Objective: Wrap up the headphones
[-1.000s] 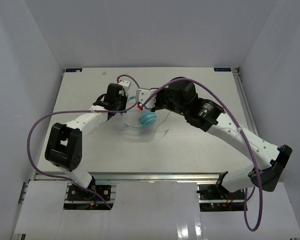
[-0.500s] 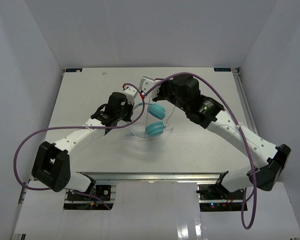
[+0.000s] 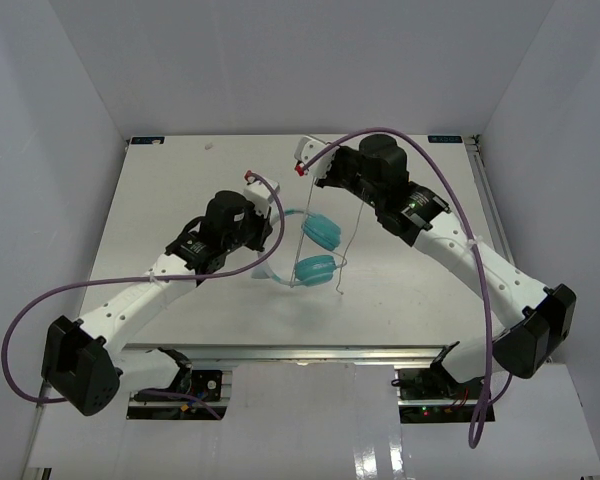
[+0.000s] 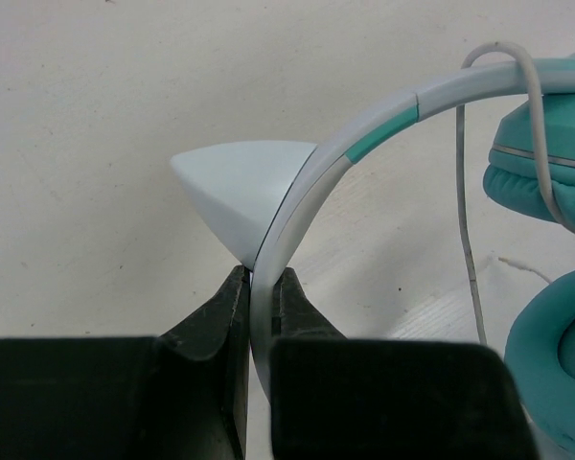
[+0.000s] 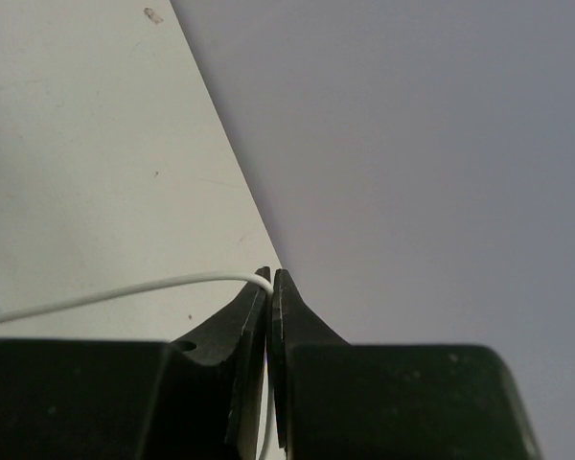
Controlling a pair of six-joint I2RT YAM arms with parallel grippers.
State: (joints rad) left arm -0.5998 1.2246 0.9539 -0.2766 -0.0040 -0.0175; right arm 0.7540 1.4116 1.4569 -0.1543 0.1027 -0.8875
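Observation:
The headphones hang above the table in the top view, with two teal ear cups [image 3: 321,232] stacked one before the other and a pale headband [image 3: 277,274] curving left. My left gripper [image 3: 264,218] is shut on the headband [image 4: 297,201]; in its wrist view my left gripper [image 4: 261,278] pinches the band edge-on, with the ear cups [image 4: 546,177] at the right. My right gripper [image 3: 305,160] is farther back and shut on the thin white cord [image 3: 300,225], which runs down past the cups. In its wrist view my right gripper [image 5: 270,280] clamps the cord [image 5: 125,292].
Thick purple robot cables [image 3: 435,170] loop over both arms. White enclosure walls [image 3: 280,70] stand close behind and to both sides of the white table [image 3: 180,170]. The back wall [image 5: 412,144] fills the right wrist view just past the fingertips.
My right gripper has moved back and to the right with the cord, drawing it out. My left gripper has moved slightly right and nearer with the headband, and the ear cups followed.

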